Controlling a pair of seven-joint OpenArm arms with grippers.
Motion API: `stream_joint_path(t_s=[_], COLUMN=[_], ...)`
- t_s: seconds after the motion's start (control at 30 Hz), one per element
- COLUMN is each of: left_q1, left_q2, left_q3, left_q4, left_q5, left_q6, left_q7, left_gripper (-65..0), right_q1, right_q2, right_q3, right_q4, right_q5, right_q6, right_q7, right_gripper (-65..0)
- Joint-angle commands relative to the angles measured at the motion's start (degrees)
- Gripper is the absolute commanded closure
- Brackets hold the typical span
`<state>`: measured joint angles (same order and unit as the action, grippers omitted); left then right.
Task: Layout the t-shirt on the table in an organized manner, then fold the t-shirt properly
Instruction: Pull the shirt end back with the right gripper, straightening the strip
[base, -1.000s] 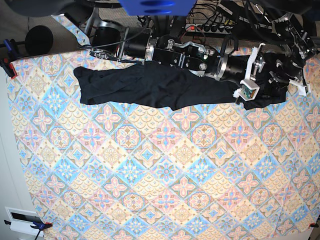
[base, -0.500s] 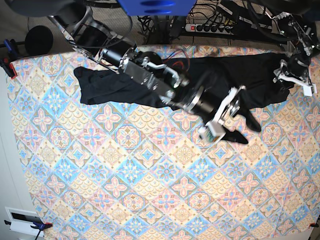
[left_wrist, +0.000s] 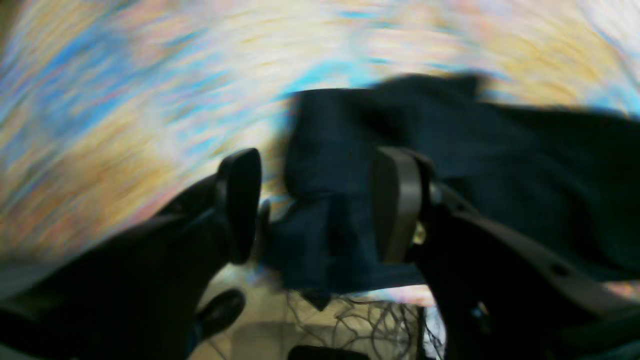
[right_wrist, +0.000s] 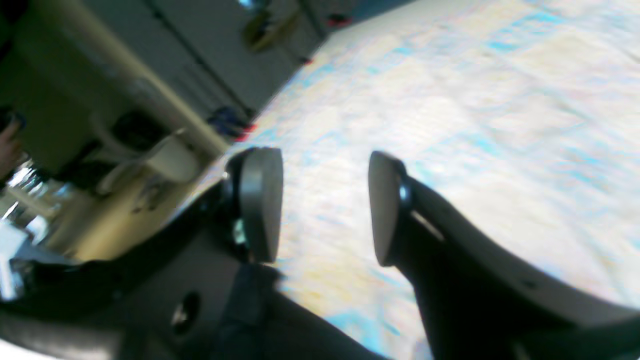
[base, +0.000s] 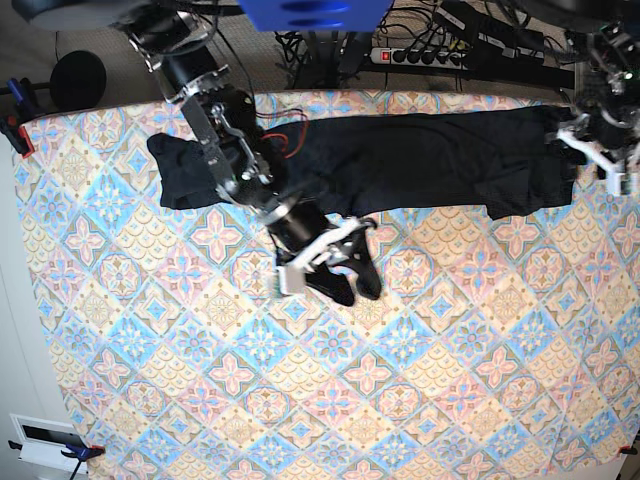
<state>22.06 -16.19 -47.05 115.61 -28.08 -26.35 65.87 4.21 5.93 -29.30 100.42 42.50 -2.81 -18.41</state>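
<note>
The black t-shirt (base: 400, 160) lies stretched along the worktop's (base: 330, 400) far edge. The right claw (base: 350, 280), reaching mid-worktop, gapes empty. The left claw (left_wrist: 315, 205), parted, hovers over the shirt's end, no fabric between its fingers.

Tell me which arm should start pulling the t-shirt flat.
Left, probably. The left gripper already has the t-shirt edge below its open jaws at the table end. The right gripper hangs empty over bare cloth, off the garment.
</note>
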Motion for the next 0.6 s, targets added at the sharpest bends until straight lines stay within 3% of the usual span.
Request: stream_joint_path(t_s=[0.0, 0.17, 0.33, 0.57], left_q1=[-0.13, -2.24, -5.23, -6.20], left_q2=[-2.32, -3.02, -2.76, -2.76], left_q3=[1.99, 15.44, 25.73, 30.21], left_q4=[0.65, 0.48, 0.48, 0.04], left_q5=[2.01, 9.13, 18.89, 24.16], left_q6=[0.37, 0.37, 0.37, 1.34], left_q7=[-0.77, -0.77, -0.77, -0.85], left_gripper=[-34.5, -34.5, -34.5, -31.6], right_q1=[0.06, -4.95, -5.75, -5.75], right_q2=[-0.44, -0.35, -0.35, -0.35], right_q3=[1.56, 7.89, 8.33, 8.60], right_q4=[0.72, 0.55, 0.55, 0.55], right_q5=[0.36, 0.36, 0.36, 0.44], right_q6=[0.83, 0.83, 0.83, 0.83], right_q7=[0.88, 0.88, 0.88, 0.88], right_gripper=[-26.2, -26.2, -26.2, -26.2])
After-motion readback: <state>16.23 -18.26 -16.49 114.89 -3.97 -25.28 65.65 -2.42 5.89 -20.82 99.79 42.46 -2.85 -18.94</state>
